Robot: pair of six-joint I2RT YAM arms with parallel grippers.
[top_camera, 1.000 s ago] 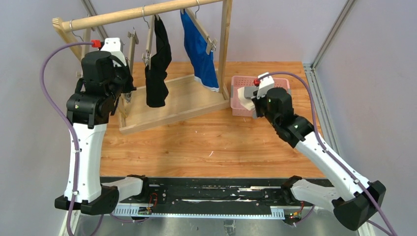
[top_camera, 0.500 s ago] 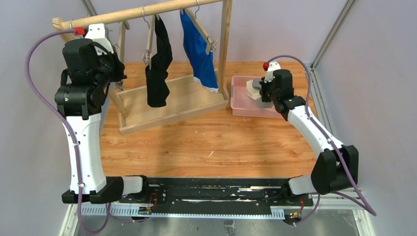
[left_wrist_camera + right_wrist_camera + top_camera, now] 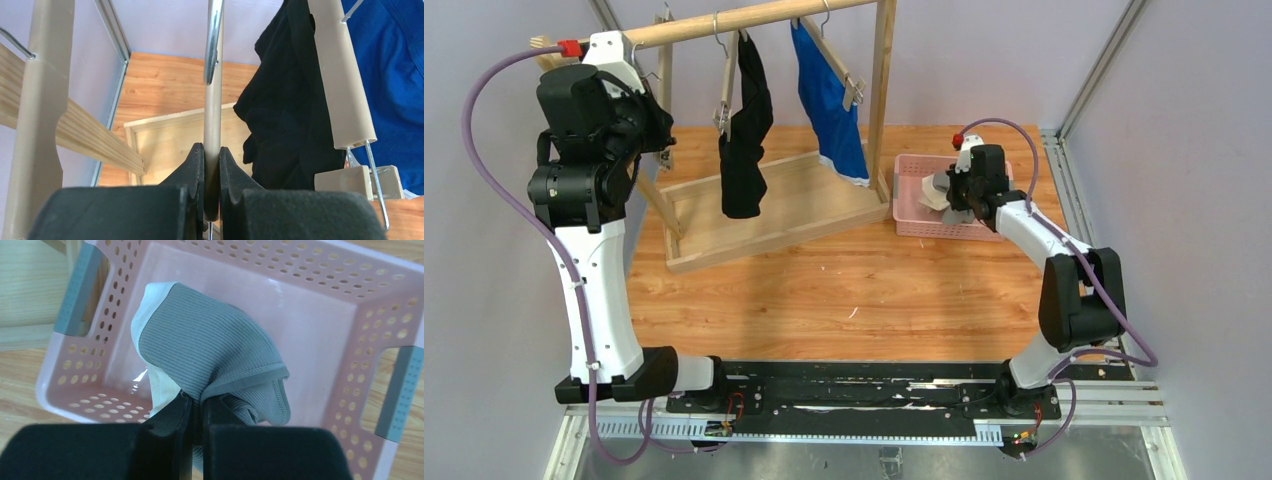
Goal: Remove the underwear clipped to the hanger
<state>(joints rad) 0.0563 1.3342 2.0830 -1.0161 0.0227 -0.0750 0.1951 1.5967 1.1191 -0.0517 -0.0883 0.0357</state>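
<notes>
Briefs of grey ribbed cloth with a whitish waistband [image 3: 210, 345] hang bunched from the right gripper [image 3: 196, 402], whose black fingers are pinched tight on a fold of the fabric. The bundle hangs over the inside of a pink perforated plastic basket with grey handles [image 3: 320, 275]; whether it touches the basket floor cannot be told. In the overhead view this basket sits on the wooden tabletop [image 3: 854, 290], just to the right of a pale wooden clothes rack [image 3: 882, 100].

The left gripper [image 3: 211, 150] is high at the rack's left end. Its fingers are closed against either side of a beige plastic hanger [image 3: 212, 110], whose chrome hook [image 3: 214, 35] is off the round wooden rail [image 3: 724, 20].

Plain black cloth briefs [image 3: 285, 120] hang from the next beige hanger [image 3: 340, 75] along the rail and droop over the rack's flat wooden base [image 3: 814, 195]. Bright blue cloth briefs with white trim [image 3: 829, 110] hang from a third hanger [image 3: 834, 60], nearest the rack's right upright, with a clip [image 3: 854, 95] at their edge.
</notes>
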